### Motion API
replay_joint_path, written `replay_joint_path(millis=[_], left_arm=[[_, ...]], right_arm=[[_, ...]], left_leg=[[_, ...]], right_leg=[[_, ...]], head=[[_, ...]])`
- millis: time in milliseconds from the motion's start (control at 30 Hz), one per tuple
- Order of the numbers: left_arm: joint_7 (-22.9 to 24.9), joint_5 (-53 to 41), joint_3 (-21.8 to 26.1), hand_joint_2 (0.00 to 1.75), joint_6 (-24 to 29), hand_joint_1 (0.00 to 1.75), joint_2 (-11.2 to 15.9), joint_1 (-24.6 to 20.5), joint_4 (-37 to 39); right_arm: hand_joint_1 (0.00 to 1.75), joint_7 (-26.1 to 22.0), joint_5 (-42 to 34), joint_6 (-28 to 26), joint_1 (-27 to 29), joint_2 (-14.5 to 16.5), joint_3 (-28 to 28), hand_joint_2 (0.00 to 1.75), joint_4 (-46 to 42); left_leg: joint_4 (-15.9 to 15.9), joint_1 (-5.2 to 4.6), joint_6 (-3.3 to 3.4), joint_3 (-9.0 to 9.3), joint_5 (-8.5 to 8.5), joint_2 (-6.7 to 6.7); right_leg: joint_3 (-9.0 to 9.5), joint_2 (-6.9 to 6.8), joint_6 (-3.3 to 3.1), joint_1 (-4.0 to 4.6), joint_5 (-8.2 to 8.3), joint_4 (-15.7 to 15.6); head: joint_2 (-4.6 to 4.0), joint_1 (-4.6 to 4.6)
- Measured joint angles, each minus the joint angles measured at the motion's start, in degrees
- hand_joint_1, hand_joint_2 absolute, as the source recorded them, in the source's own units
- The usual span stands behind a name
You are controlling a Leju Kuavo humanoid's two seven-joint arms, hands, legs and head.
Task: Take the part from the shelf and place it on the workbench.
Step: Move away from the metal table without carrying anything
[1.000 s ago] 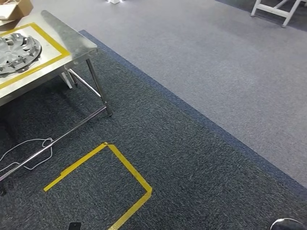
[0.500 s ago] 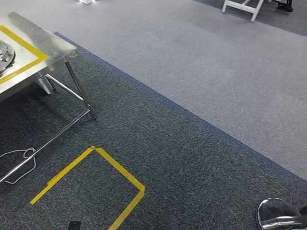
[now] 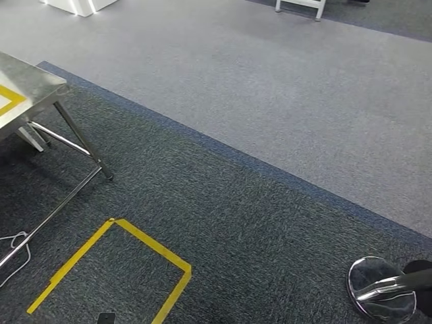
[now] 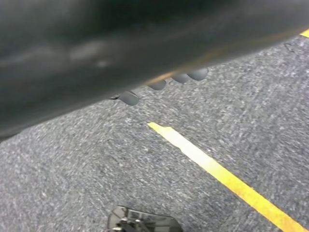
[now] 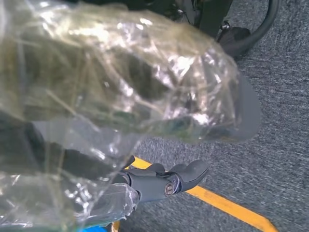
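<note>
Dark carpet (image 3: pixel 229 223); workbench (image 3: pixel 30 84) corner upper left — where the part lies, I cannot tell. Right hand (image 5: pixel 164 181) hangs outstretched, empty; left hand (image 4: pixel 160 84) too hidden to judge. A step could catch the chrome base (image 3: pixel 382 290), lower right — or the cable (image 3: pixel 15 246), lower left.

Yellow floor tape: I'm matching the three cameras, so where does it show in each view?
Head view: the yellow floor tape forms a square corner at the lower left, near the steel table leg.
Left wrist view: one diagonal strip on the carpet.
Right wrist view: a strip passing behind the right hand.
Shared landmark: the dark blue-grey carpet under the tape.
</note>
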Motion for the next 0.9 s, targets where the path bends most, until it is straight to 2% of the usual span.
replay_joint_path(millis=[33,67,100,167,200,233,267,333,367,400,433,467,533,567,600,633,700,733,767,833,867,900], left_arm=[[0.1,0.0,0.0,0.00,0.0,0.00,0.1,0.0,0.0],[0.3,-0.1,0.0,0.00,0.0,0.00,0.1,0.0,0.0],[0.4,0.0,0.0,0.00,0.0,0.00,0.1,-0.1,0.0],[0.5,0.5,0.0,0.00,-0.2,0.00,0.0,-0.1,0.0],[0.5,0.9,0.0,0.00,-0.3,0.00,-0.1,-0.2,0.0],[0.5,1.2,0.1,0.00,-0.4,0.00,-0.1,-0.2,0.0],[0.4,1.4,0.1,0.00,-0.5,0.00,-0.2,-0.2,0.0],[0.4,1.5,0.1,0.00,-0.5,0.00,-0.1,-0.1,0.0],[0.4,1.4,0.2,0.00,-0.5,0.00,-0.1,-0.1,0.0],[0.4,1.3,0.2,0.00,-0.5,0.00,-0.1,-0.1,0.0],[0.4,1.1,0.2,0.00,-0.4,0.00,-0.1,-0.1,0.0],[0.4,0.9,0.2,0.00,-0.4,0.00,-0.2,-0.1,0.0],[0.4,0.7,0.2,0.00,-0.3,0.00,-0.2,-0.2,0.0],[0.4,0.6,0.2,0.00,-0.2,0.00,-0.2,-0.2,0.0],[0.4,0.5,0.2,0.00,-0.2,0.00,-0.2,-0.2,0.0],[0.4,0.4,0.2,0.00,-0.1,0.00,-0.2,-0.2,0.0],[0.4,0.2,0.2,0.00,0.0,0.00,-0.3,-0.3,0.0],[0.4,0.1,0.2,0.00,0.0,0.00,-0.3,-0.4,0.0],[0.4,0.1,0.2,0.00,0.0,0.00,-0.4,-0.4,0.0],[0.4,0.1,0.2,0.00,0.0,0.00,-0.4,-0.3,0.0],[0.4,0.1,0.2,0.00,0.0,0.00,-0.4,-0.2,0.0],[0.4,0.0,0.2,0.00,0.0,0.00,-0.4,-0.1,0.0]], right_arm=[[0.00,0.0,0.0,0.1,-0.1,0.0,0.0,0.00,0.0],[0.00,0.0,0.0,0.2,-0.1,0.0,0.0,0.00,0.0],[0.00,0.0,0.1,0.2,-0.2,0.0,0.0,0.00,0.0],[0.00,0.1,0.3,0.3,-0.1,0.1,0.0,0.00,0.0],[0.00,0.1,0.4,0.3,0.0,0.1,0.0,0.00,0.0],[0.00,0.1,0.6,0.2,0.1,0.0,-0.1,0.00,0.0],[0.00,0.2,0.8,0.2,0.1,0.0,-0.1,0.00,0.0],[0.00,0.2,1.0,0.0,0.0,0.0,-0.1,0.00,0.0],[0.00,0.3,1.2,-0.2,0.0,0.0,-0.1,0.00,0.0],[0.00,0.3,1.4,-0.3,0.0,0.0,-0.1,0.00,0.0],[0.00,0.4,1.6,-0.4,0.1,0.0,-0.1,0.00,0.0],[0.00,0.5,1.8,-0.5,0.2,0.0,-0.1,0.00,0.0],[0.00,0.5,2.0,-0.7,0.2,-0.1,-0.2,0.00,0.0],[0.00,0.5,2.1,-0.7,0.1,-0.1,-0.2,0.00,0.0],[0.00,0.5,2.1,-0.8,0.0,-0.1,-0.2,0.00,0.0],[0.00,0.5,2.1,-0.8,0.0,-0.1,-0.2,0.00,0.0],[0.00,0.5,2.1,-1.0,0.2,-0.1,-0.2,0.00,0.0],[0.00,0.5,2.1,-1.1,0.2,-0.1,-0.3,0.00,0.0],[0.00,0.5,2.1,-1.2,0.2,-0.1,-0.3,0.00,0.0],[0.00,0.5,2.1,-1.2,0.0,-0.2,-0.3,0.00,0.0],[0.00,0.5,2.1,-1.2,0.0,-0.2,-0.3,0.00,0.0],[0.00,0.5,2.1,-1.2,0.0,-0.2,-0.4,0.00,0.0]], left_leg=[[-3.6,0.02,0.35,1.52,1.72,-1.08],[-6.5,0.02,0.55,2.69,2.59,-2.00],[-8.0,-0.01,0.67,3.24,2.74,-2.64],[-9.0,-0.06,0.78,3.46,2.46,-2.27],[-9.2,0.00,0.97,3.52,2.63,-1.81],[-9.5,0.09,1.22,3.62,2.77,-1.28],[-9.7,0.16,1.47,3.70,2.87,-0.66],[-9.8,0.03,1.79,3.71,2.80,0.69],[-9.8,-0.05,1.85,3.70,2.76,1.37],[-9.8,-0.09,1.87,3.71,2.72,1.99],[-9.7,-0.10,1.84,3.74,2.68,2.54],[-9.7,-0.10,1.74,3.84,2.61,3.04],[-9.5,-0.26,1.32,4.11,2.31,3.91],[-9.4,-0.43,1.02,4.23,2.14,4.28],[-9.3,-0.59,0.74,4.30,2.03,4.62],[-9.2,-0.70,0.50,4.32,1.98,4.96],[-9.0,-0.50,-0.04,4.38,1.70,5.19],[-8.3,-0.35,-0.33,4.11,0.96,4.50],[-6.5,-0.23,-0.60,3.41,-0.38,3.52],[0.4,-0.09,-0.85,0.39,-4.24,1.58],[4.2,-0.07,-0.87,-1.38,-5.77,1.28],[6.8,-0.06,-0.85,-2.67,-6.37,1.17]], right_leg=[[-0.03,0.56,0.12,0.09,-0.02,0.1],[-0.26,1.06,0.33,0.12,0.00,0.2],[-0.57,1.50,0.62,0.09,0.06,0.3],[-1.24,2.28,1.38,-0.03,0.28,0.3],[-1.50,2.09,1.71,-0.05,0.16,0.5],[-2.09,1.33,2.01,0.00,-0.54,1.4],[-3.21,0.27,2.25,0.06,-1.95,3.5],[-6.77,-1.82,2.69,0.01,-6.01,11.0],[-8.48,-2.21,2.86,-0.07,-7.52,14.7],[-9.42,-2.42,3.02,-0.15,-8.03,16.8],[-9.21,-2.59,3.14,-0.24,-7.37,16.6],[-7.75,-2.94,3.20,-0.35,-5.74,14.0],[-3.20,-4.93,3.13,-0.42,-2.24,5.8],[-1.40,-5.80,2.86,-0.39,-1.24,2.7],[-0.49,-6.39,2.55,-0.31,-0.89,1.0],[-0.32,-6.40,2.20,-0.17,-0.95,0.6],[-0.39,-5.43,1.47,-0.16,-0.70,0.6],[-0.41,-4.99,1.09,-0.20,-0.56,0.6],[-0.41,-4.54,0.72,-0.29,-0.41,0.5],[-0.51,-3.59,0.23,-0.29,-0.27,0.4],[-0.54,-3.02,0.12,-0.23,-0.24,0.4],[-0.53,-2.41,0.07,-0.15,-0.23,0.4]], head=[[0.00,0.04],[0.00,0.02],[0.00,0.05],[0.00,0.01],[0.00,0.05],[0.00,0.15],[0.00,0.30],[0.00,0.47],[0.00,0.46],[0.00,0.45],[0.00,0.48],[0.00,0.48],[0.00,0.53],[0.00,0.47],[0.00,0.37],[0.00,0.28],[0.00,0.13],[0.00,0.07],[0.00,-0.01],[0.00,-0.16],[0.00,-0.15],[0.00,-0.14]])
